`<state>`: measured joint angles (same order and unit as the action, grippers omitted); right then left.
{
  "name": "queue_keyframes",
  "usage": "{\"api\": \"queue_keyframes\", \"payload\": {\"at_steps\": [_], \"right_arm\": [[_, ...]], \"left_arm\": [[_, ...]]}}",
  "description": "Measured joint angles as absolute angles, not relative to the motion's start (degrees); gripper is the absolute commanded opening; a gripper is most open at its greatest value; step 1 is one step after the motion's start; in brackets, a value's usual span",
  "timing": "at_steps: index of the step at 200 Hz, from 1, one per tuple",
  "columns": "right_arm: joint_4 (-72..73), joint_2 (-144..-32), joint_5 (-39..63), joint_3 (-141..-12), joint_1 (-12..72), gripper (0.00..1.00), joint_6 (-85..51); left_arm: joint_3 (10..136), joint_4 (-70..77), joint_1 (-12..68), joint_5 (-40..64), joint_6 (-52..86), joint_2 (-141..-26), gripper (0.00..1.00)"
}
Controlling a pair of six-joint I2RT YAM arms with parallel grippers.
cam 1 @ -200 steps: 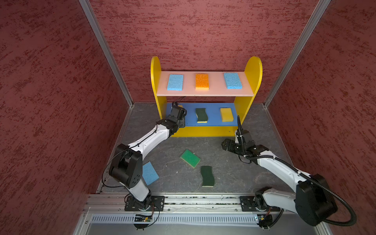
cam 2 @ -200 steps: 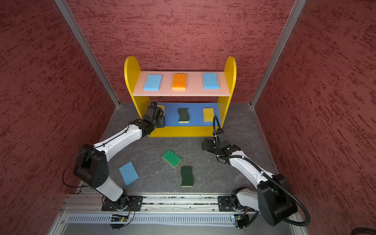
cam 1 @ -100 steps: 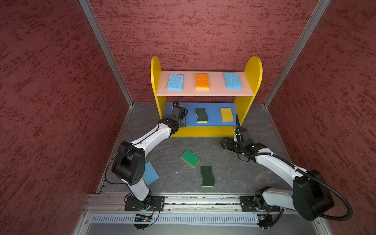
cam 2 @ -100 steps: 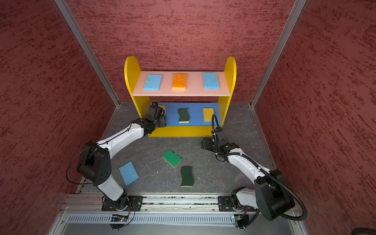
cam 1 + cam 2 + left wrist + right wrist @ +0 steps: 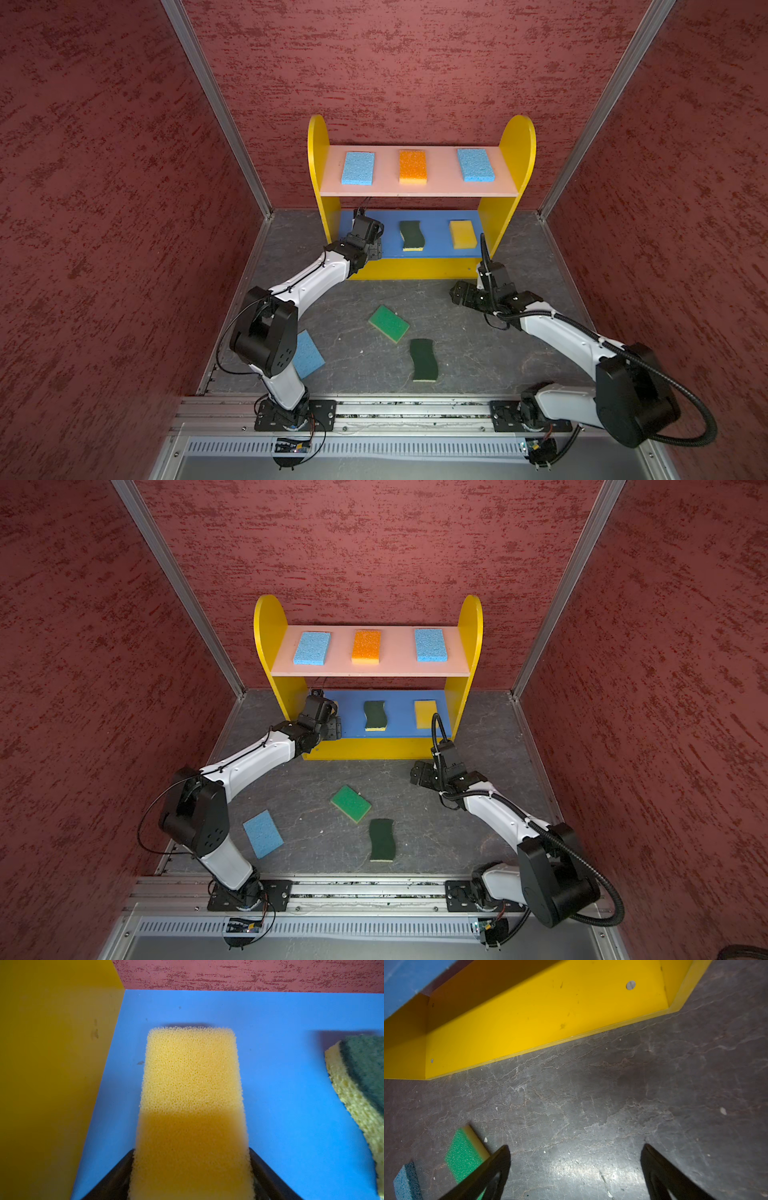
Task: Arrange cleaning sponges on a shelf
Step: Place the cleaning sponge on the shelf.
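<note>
**Desk** (image 5: 478, 361), dark slate, lower frame: 3 sponges.
- 1 light blue sponge (image 5: 309, 357), lower left, one corner covered by the left arm's shoulder (image 5: 266, 336).
- 1 dark green wavy sponge (image 5: 424, 359), centre.
- 1 bright green sponge (image 5: 388, 323), just above it, apart.

**Right gripper** (image 5: 575, 1148), right of centre: fingers spread wide over bare desk, holding nothing.

**Shelf** (image 5: 517, 145), upper centre.

**Blue middle board** (image 5: 436, 247): 3 sponges.
- Left end: yellow sponge (image 5: 191, 1076) lying flat. The left gripper (image 5: 191, 1150) has fingers at either side of it; whether they press it cannot be told. The wrist stands in front of it in both top views.
- Middle: second wavy sponge (image 5: 411, 235).
- Right end: second yellow sponge (image 5: 462, 234).

**Pink top board** (image 5: 440, 185): 3 sponges.
- Left blue sponge (image 5: 358, 167).
- Orange-topped sponge (image 5: 412, 166).
- Right blue sponge (image 5: 476, 165).

Count: 9 sponges, 6 shelved.
</note>
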<state>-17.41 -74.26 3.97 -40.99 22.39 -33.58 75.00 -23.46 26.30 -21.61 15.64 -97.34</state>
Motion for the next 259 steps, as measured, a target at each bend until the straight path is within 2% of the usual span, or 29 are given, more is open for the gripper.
{"api": "queue_keyframes", "payload": {"at_steps": [140,259], "right_arm": [[-17.4,-74.0,4.3,-41.0,22.4,0.98,-33.6],[-17.3,-67.5,4.7,-38.5,22.4,0.97,-36.4]], "left_arm": [[74.5,-25.3,28.2,-22.4,15.6,-92.8,0.84],[64.5,-27.6,29.5,-24.6,19.1,-79.1,0.85]]}}
